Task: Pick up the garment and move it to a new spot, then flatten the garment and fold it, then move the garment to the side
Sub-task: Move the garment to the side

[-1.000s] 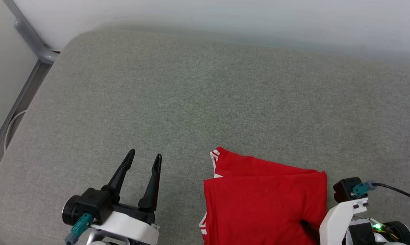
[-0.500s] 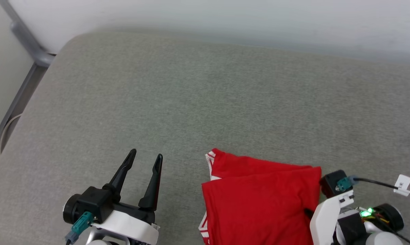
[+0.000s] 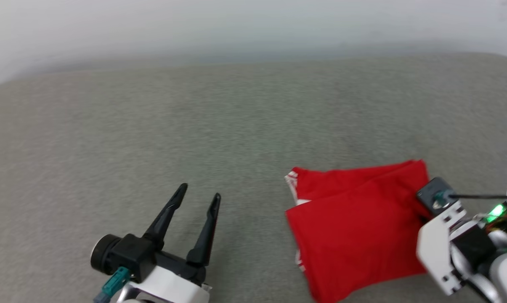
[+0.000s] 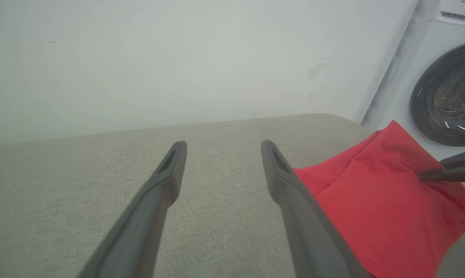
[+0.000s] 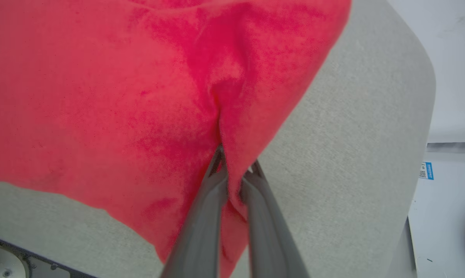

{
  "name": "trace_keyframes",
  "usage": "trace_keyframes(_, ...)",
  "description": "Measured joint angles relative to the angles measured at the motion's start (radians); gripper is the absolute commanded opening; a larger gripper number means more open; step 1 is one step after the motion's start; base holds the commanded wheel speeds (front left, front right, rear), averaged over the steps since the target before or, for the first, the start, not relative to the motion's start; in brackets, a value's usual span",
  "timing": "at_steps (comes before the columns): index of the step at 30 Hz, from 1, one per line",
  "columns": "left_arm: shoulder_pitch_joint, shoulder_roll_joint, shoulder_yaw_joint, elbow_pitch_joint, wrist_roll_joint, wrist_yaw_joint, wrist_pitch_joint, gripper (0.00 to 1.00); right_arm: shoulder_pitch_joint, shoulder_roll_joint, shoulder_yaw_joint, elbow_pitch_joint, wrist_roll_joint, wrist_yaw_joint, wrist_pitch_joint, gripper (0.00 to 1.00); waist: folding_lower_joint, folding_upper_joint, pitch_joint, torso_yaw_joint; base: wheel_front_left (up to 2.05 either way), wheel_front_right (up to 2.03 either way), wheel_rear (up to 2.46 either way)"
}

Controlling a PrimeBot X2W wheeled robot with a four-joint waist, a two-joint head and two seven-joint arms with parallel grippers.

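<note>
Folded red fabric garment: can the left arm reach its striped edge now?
Probably yes. The open left end effector sits beside the folded red garment, only bare grey padded surface between. The right end effector pinches its opposite side.

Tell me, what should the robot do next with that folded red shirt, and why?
Probably carry the shirt sideways, toward the right end of the cushion. It looks folded already, the right end effector is shut on its edge, and the left end effector is open, apart from it.
</note>
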Motion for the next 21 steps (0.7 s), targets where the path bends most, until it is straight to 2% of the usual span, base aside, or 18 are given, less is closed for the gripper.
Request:
trace_keyframes(4,-0.018,0.001,-0.045,-0.036,-0.011,0.000,0.000,1.00,-0.067,-0.108,0.006,0.004,-0.013,0.000,-0.026,0.00,0.0000,0.0000,0.017,-0.084,0.00,0.00,0.00)
trace_keyframes(9,-0.072,0.031,-0.087,-0.077,-0.010,0.000,0.000,1.00,-0.115,-0.194,-0.045,0.076,-0.026,0.000,-0.088,0.00,0.0000,0.0000,0.076,-0.159,0.00,0.00,0.00)
trace_keyframes(15,-0.148,0.084,-0.112,-0.134,0.000,0.000,0.000,1.00,-0.144,-0.273,-0.144,0.190,-0.038,0.000,-0.191,0.00,0.0001,0.0000,0.188,-0.202,0.00,0.00,0.00)
trace_keyframes(21,-0.250,0.153,-0.119,-0.258,0.013,0.000,0.031,1.00,-0.219,-0.296,-0.282,0.349,-0.106,0.000,-0.336,0.00,0.0002,0.0000,0.329,-0.220,0.00,0.00,0.00)
